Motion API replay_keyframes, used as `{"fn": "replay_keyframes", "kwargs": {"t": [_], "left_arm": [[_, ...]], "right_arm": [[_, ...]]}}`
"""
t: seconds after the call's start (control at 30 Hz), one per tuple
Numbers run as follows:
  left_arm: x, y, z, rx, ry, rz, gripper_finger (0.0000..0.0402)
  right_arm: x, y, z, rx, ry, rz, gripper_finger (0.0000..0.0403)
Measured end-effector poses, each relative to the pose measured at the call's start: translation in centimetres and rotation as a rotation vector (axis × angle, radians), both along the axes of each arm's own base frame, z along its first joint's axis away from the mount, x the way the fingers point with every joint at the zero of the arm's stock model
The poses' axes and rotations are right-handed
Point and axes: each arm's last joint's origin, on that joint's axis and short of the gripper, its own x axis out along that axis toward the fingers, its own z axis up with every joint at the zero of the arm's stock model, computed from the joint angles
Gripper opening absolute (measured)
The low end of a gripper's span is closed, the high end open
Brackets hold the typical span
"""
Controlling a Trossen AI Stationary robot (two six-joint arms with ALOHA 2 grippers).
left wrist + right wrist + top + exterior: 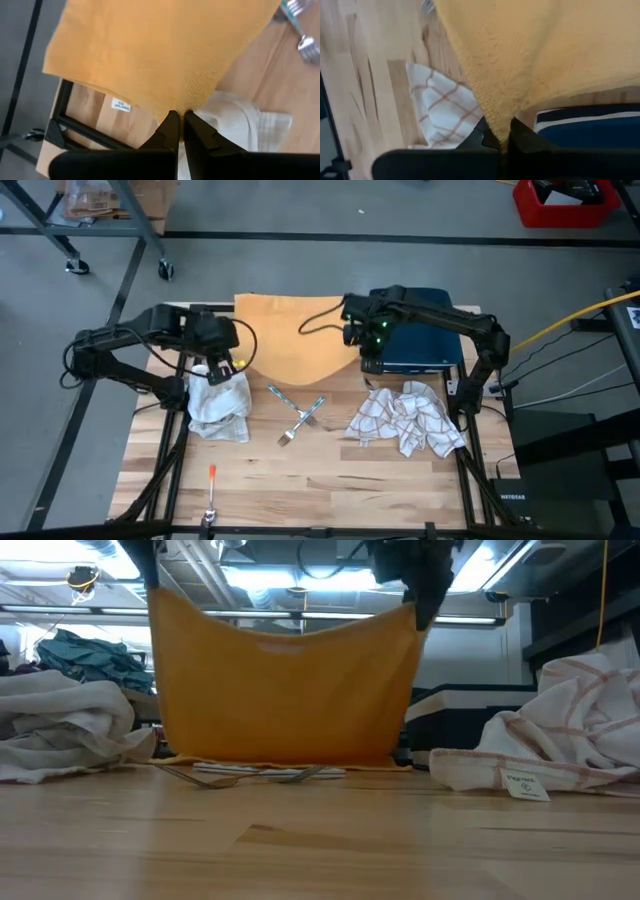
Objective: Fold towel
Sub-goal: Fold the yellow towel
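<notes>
Nearest the front edge of the table [300, 480] lies a small orange-handled tool [212, 476], well clear of the work. Further in, a crumpled white cloth [220, 405] sits on the left side, crossed utensils [297, 415] lie in the middle, and a checked cloth [405, 420] is heaped on the right, all beside the working space rather than in it. Behind them the orange towel [295, 340] hangs as a sagging sheet, its lower edge resting on the wood just behind the utensils. The left gripper [179, 117] has its fingers pressed together on one top corner, and the right gripper [501, 131] pinches the other corner likewise (both jaws look fully closed on the fabric). Holding two corners apart and raised probably serves to spread the towel flat and square before laying one half over the other. Beyond the right gripper rests a dark blue folded item [420, 345] near the far edge.
</notes>
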Motion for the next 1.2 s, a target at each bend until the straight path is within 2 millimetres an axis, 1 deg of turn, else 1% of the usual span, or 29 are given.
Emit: {"fn": "replay_keyframes", "kwargs": {"t": [0.1,0.23,0.37,0.57,0.77,0.93,1.2], "left_arm": [[0.2,-0.3,-0.9,-0.008,0.031,-0.005,0.0],[0.4,-0.5,-1.6,-0.011,0.048,-0.016,0.0],[0.6,-0.5,-2.2,0.01,0.056,-0.015,0.0],[0.9,0.0,-3.1,0.174,0.078,0.052,0.0],[1.0,0.8,-4.0,0.319,0.101,0.125,0.0],[1.2,1.8,-5.0,0.39,0.101,0.192,0.0],[1.4,3.9,-7.1,0.469,0.097,0.321,0.0]], "right_arm": [[0.2,0.3,-1.5,0.009,0.026,0.012,0.0001],[0.2,0.4,-2.8,0.017,0.045,0.015,0.0001],[0.4,0.2,-2.9,-0.029,0.034,0.012,0.0001],[0.9,-0.6,-2.8,-0.148,-0.012,-0.007,0.0001],[0.8,-2.8,-2.7,-0.246,-0.042,-0.085,0.0001],[0.4,-5.3,-2.5,-0.291,-0.078,-0.164,0.0001],[-0.6,-8.6,-2.3,-0.323,-0.129,-0.27,0.0001]]}}
